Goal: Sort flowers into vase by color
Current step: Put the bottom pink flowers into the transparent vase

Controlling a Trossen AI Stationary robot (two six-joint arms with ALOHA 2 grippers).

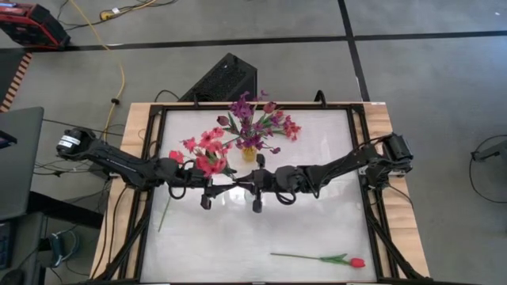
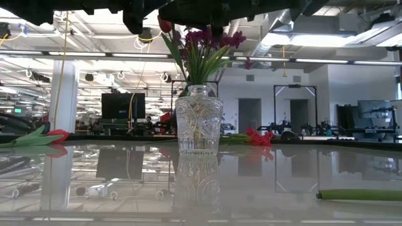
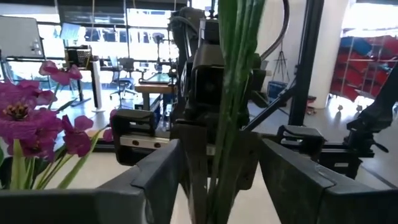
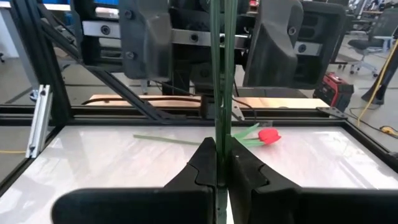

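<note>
My right gripper (image 4: 219,149) (image 1: 242,184) is shut on a bundle of thin green stems (image 3: 227,93) above the table's middle. The stems rise to a red-pink blossom spray (image 1: 207,150) over the left arm. Facing it, my left gripper (image 3: 221,144) (image 1: 226,187) is open, one finger on either side of the same stems without touching them. The clear glass vase (image 2: 198,119) (image 1: 249,152) stands about under the grippers, near the table's middle. A yellow vase behind it holds purple sprays (image 1: 249,117) (image 3: 25,118) by their stems. My right gripper pinches the bundle of green stems (image 4: 219,121) between its two fingers. It comes in level from the table's right, with the fingers lying across the stems. The stems stand nearly upright and run on above and below the fingers. Their lower ends are out of view.
One red tulip (image 1: 356,262) lies by the near right corner. Another (image 4: 268,135) lies partly under the left arm, its stem (image 1: 164,214) pointing to the near edge. More red-pink blossoms (image 2: 257,135) lie low beyond the vase. A black frame (image 1: 360,158) rims the glossy table.
</note>
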